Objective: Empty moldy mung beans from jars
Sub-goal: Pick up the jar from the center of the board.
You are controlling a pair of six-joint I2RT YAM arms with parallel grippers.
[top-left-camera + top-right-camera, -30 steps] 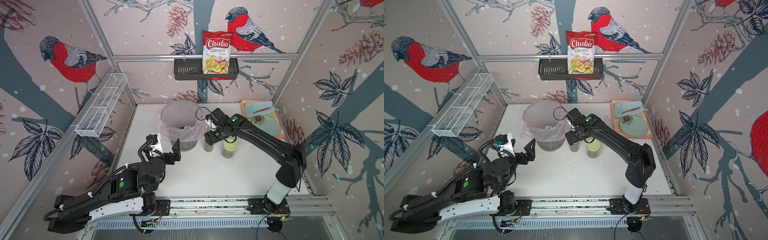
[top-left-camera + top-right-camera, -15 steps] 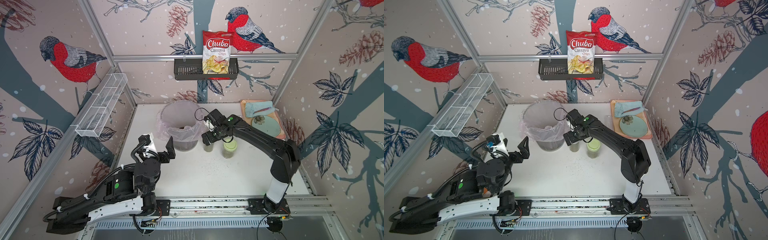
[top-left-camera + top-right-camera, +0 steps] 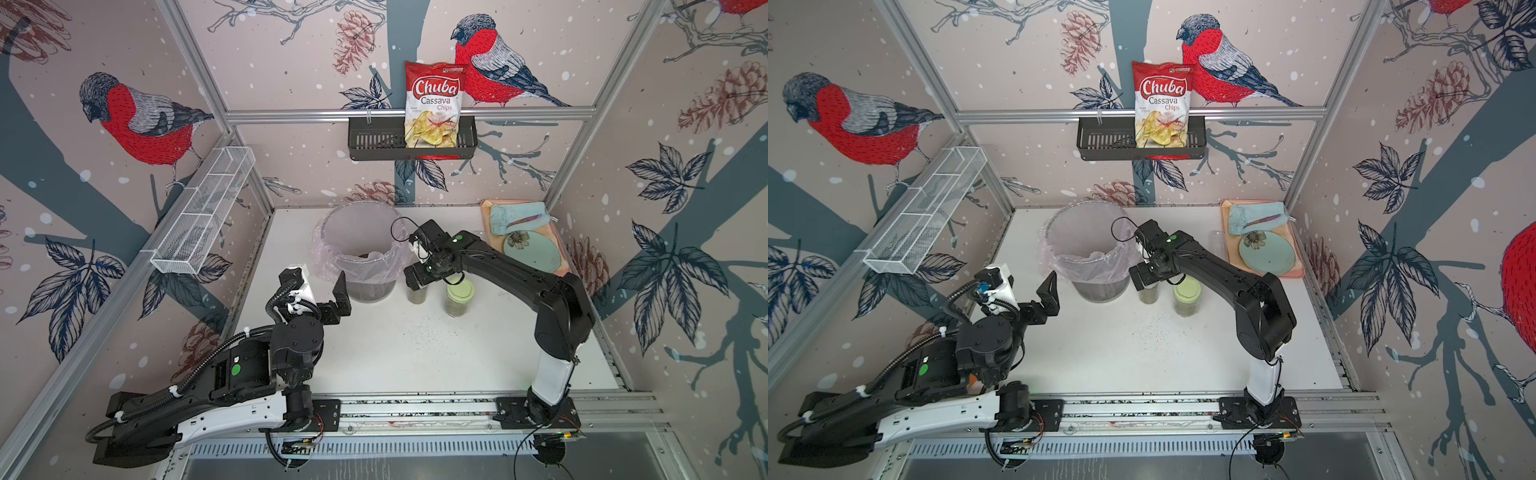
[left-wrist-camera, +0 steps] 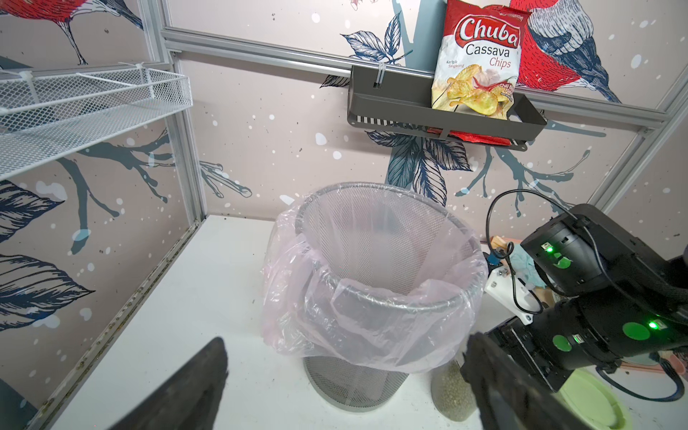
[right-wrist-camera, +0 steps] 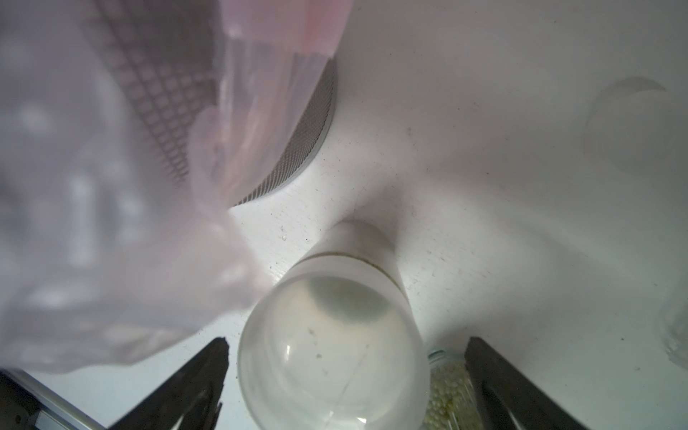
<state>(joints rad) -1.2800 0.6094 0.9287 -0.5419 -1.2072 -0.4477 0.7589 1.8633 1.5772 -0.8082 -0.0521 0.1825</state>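
Left wrist view, legible print: chips bag (image 4: 480, 59) reading "Chuba Cassava Chips", with a small line "Keripik Singkong" and a lower flavour line readable only as far as "Chili". It stands in the black wall basket (image 4: 391, 100), its lower end cut off by the basket wall. Effectors: left gripper (image 4: 344, 340), jaws wide apart, with the mesh bin (image 4: 346, 383) and its pinkish liner just beyond the fingertips. The right gripper (image 5: 346, 346) has its jaws spread and straddles the tall narrow jar (image 5: 331, 350) from above, with a gap at either finger and no contact seen. Contents: mung beans (image 4: 452, 394) seen through the wall of that jar, directly below the right gripper. There are more in the green-lidded jar (image 3: 458, 293), just beside the same gripper on the side away from the bin. Hard to make out: short clear jar (image 5: 629, 123), a faint outline only, well apart from the right gripper, contents not discernible. The bin interior is blurred by the liner.
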